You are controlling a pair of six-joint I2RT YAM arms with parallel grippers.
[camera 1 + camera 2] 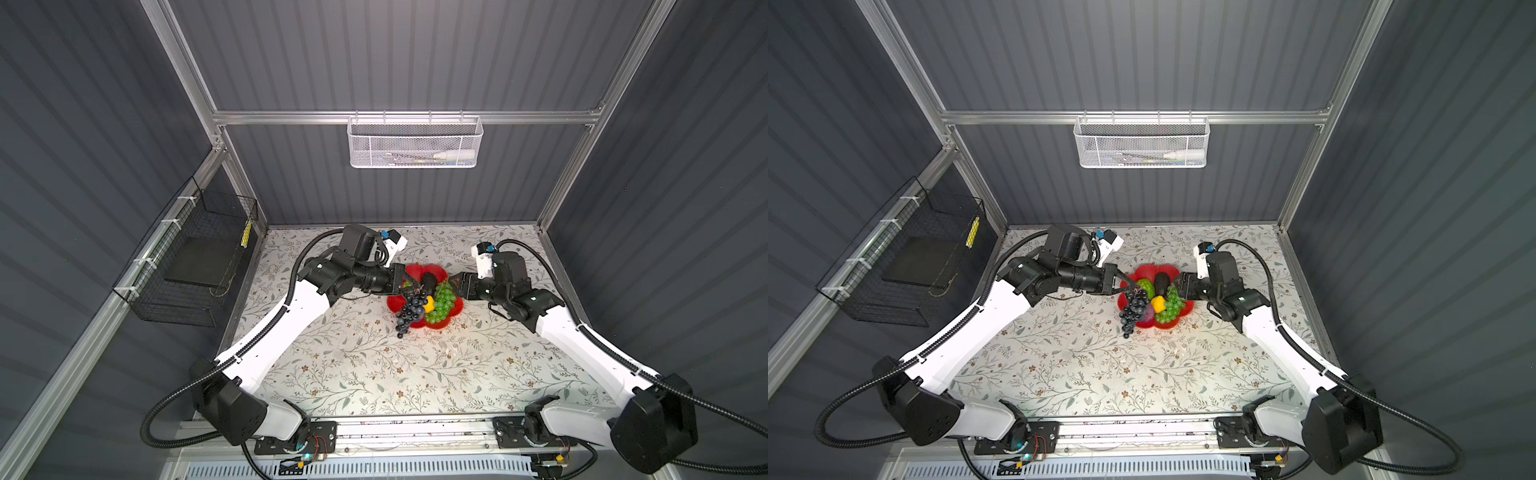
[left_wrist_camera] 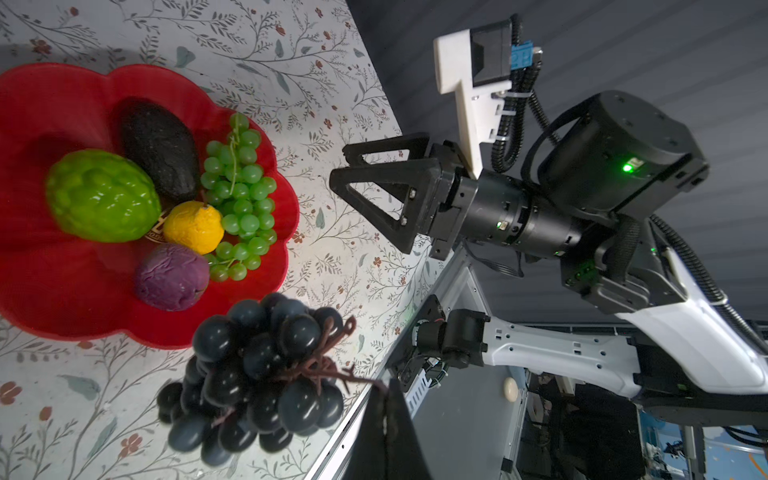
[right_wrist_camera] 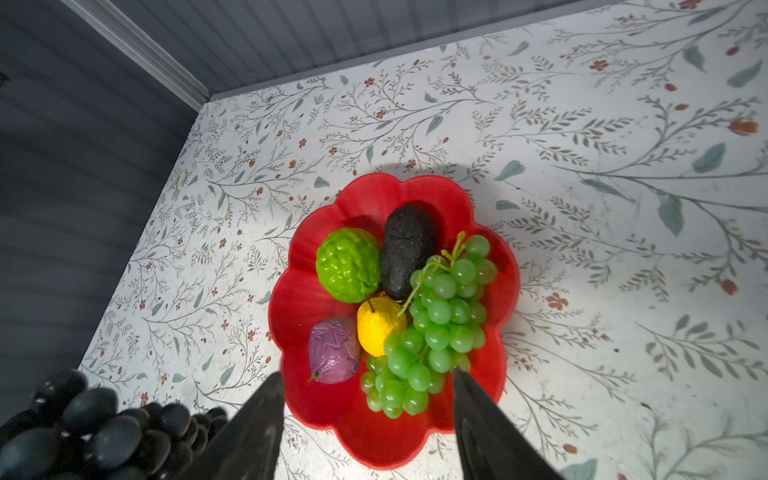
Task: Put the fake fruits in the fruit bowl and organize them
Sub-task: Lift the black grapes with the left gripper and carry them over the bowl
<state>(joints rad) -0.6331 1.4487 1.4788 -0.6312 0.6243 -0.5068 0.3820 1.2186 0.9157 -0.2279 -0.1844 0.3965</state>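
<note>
Clearly the left gripper point(image 1: 1133, 286) clenches the dark purple grape bunch point(image 1: 1133, 309) by its stem, dangling lengthwise over the fruit bowl point(image 1: 1187, 307) at its seven-o'clock rim; the right gripper point(image 1: 1176, 284) sits released at three o'clock.

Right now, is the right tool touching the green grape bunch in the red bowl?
Apart. The left wrist view shows the open right tool beside the bowl, with flowered tabletop visible between it and the green grape bunch.
</note>
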